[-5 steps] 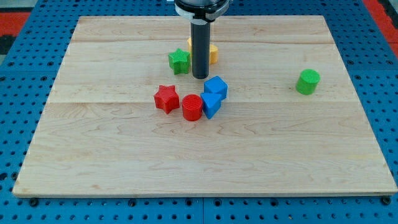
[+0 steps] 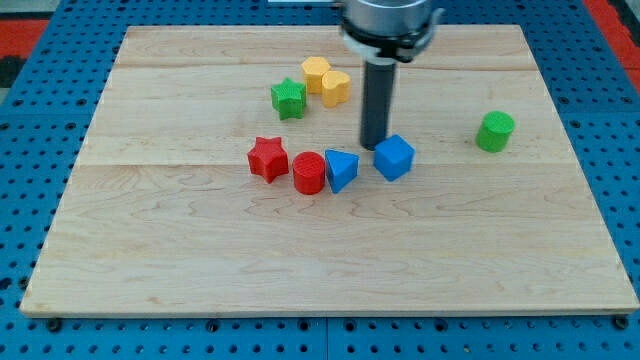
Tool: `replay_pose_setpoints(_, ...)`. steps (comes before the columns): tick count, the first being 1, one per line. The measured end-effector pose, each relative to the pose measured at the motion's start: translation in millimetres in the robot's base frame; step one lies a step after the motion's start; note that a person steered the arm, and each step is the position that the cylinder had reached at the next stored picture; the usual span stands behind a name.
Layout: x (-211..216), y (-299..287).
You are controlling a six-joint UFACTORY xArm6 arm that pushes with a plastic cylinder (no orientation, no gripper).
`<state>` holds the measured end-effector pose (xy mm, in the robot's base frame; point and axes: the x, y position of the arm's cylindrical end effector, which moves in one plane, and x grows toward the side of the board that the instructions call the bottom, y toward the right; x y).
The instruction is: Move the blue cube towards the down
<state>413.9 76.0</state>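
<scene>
The blue cube sits near the middle of the wooden board. My tip is right at the cube's upper-left edge, touching or nearly touching it. A second blue block, wedge-like, lies to the cube's left, apart from it and against a red cylinder.
A red star lies left of the red cylinder. A green star and two yellow blocks sit toward the view's top. A green cylinder stands at the right.
My tip has moved to the right and slightly down. The blue cube has slid right and a little down, away from the other blue block. The yellow blocks now show fully.
</scene>
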Motion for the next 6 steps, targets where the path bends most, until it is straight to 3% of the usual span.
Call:
replay_pose_setpoints(2,10,5)
replay_pose_setpoints(4,62,11)
replay_pose_setpoints(6,52,31)
